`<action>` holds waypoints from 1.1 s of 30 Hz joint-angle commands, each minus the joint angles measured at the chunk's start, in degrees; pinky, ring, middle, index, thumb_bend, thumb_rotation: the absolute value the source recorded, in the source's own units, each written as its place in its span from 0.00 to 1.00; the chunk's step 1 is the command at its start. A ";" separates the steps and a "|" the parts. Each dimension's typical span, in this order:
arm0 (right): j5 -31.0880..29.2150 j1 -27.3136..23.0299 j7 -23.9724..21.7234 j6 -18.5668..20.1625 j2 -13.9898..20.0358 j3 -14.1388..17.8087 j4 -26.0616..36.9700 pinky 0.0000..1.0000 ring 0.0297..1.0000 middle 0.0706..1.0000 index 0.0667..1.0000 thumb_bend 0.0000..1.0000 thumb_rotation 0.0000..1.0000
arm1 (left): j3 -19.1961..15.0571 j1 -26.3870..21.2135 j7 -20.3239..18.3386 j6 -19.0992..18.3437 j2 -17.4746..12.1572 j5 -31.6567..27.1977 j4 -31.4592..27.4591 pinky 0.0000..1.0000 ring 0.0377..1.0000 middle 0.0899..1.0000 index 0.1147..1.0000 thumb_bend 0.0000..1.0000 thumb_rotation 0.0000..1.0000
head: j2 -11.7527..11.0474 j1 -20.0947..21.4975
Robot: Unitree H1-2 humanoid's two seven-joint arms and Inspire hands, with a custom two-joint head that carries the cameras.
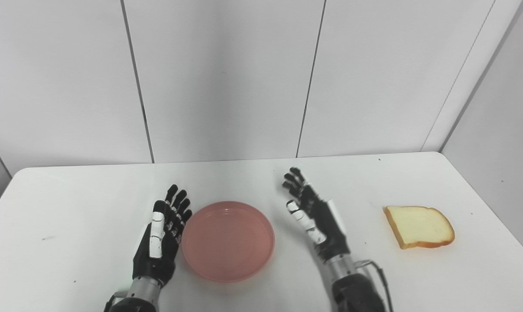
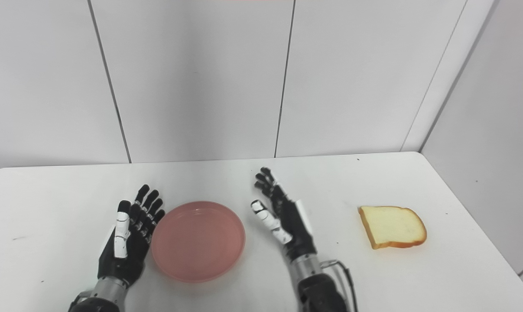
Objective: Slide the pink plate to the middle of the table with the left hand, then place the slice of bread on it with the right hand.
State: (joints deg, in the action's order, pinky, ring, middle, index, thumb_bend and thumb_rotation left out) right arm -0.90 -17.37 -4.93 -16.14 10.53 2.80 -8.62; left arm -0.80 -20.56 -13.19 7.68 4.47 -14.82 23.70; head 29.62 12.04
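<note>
White wall panels back the worktop (image 1: pixel 70 208). The plate (image 1: pixel 228 241) lies near its middle, just beside the open left hand (image 1: pixel 164 236). The bread (image 1: pixel 419 226) lies flat, well right of the open right hand (image 1: pixel 315 219), not yet picked up.

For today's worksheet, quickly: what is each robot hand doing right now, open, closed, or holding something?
Left hand: open, holding nothing, beside the pink plate.
Right hand: open, holding nothing, apart from the slice of bread.
</note>
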 commanded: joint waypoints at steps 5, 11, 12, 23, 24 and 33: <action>2.62 -4.10 -4.56 4.31 12.79 1.93 9.72 0.71 0.76 0.78 0.81 0.72 0.60 | -0.01 2.18 0.53 2.22 1.89 0.50 4.86 1.00 0.98 0.98 0.96 0.76 0.92 | 0.12 1.01; 4.92 -3.07 -11.25 9.26 24.91 1.89 10.62 0.73 0.81 0.86 0.84 0.79 0.49 | -0.68 2.01 0.79 2.63 1.62 0.34 4.91 0.99 0.98 0.98 0.97 0.78 0.90 | -0.64 5.29; 5.40 -2.75 -12.02 10.61 26.29 1.95 10.81 0.74 0.82 0.86 0.85 0.80 0.47 | -0.74 2.01 0.56 2.79 1.47 0.20 5.02 0.99 0.98 0.99 0.97 0.78 0.90 | -0.62 5.83; 12.46 -0.76 -19.27 17.57 38.69 1.26 10.10 0.89 0.95 0.95 0.89 0.96 0.33 | -2.71 1.36 -2.09 3.35 -0.43 -2.76 7.00 0.96 0.96 0.97 0.95 0.78 0.86 | -1.08 14.04; 13.05 -0.71 -20.01 18.89 39.37 0.98 10.35 0.88 0.96 0.95 0.90 0.98 0.34 | -2.91 1.26 -2.86 3.64 -0.70 -3.29 7.44 0.96 0.96 0.96 0.94 0.78 0.86 | -1.06 14.21; 20.81 0.02 -24.15 24.65 44.59 -2.46 9.53 0.86 0.99 1.00 0.99 1.00 0.37 | -4.31 0.21 -7.05 6.46 -1.99 -6.02 11.13 0.94 0.93 0.95 0.93 0.75 0.83 | -0.94 15.11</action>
State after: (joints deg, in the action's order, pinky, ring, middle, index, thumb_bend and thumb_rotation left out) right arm 19.01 -16.55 -28.88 7.38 51.91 -0.41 0.42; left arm -4.60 -24.39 -18.75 11.77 3.80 -21.27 30.34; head 28.65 27.16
